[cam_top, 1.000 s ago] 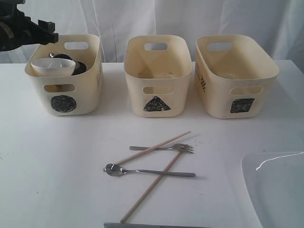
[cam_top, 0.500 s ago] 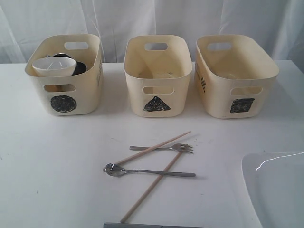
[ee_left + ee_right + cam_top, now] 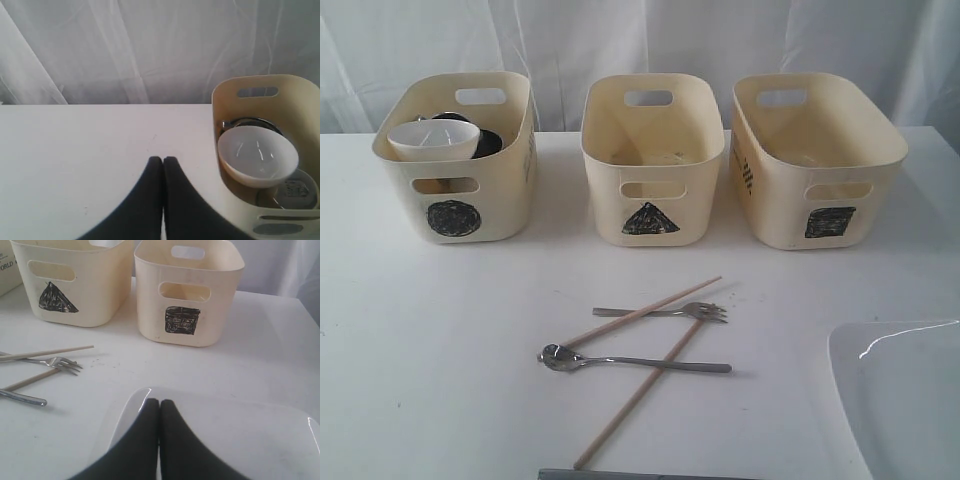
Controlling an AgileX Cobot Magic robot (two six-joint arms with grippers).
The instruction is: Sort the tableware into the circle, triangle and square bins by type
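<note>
The left pincer [image 3: 163,161], pressed together, hangs over the desk [image 3: 70,145] beside the circle bin [image 3: 300,95]; the right pincer [image 3: 159,403], pressed together too, hangs above the plate [image 3: 240,440].

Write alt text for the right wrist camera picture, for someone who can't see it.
A shut black pincer points across the rim of a large white plate on a white table. Beyond stand the cream square bin and triangle bin; a fork and chopsticks lie near the plate.

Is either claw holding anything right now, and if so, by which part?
Nothing is held. The left claw is shut with nothing between its fingers, near the circle bin. The right claw is shut and empty too.
</note>
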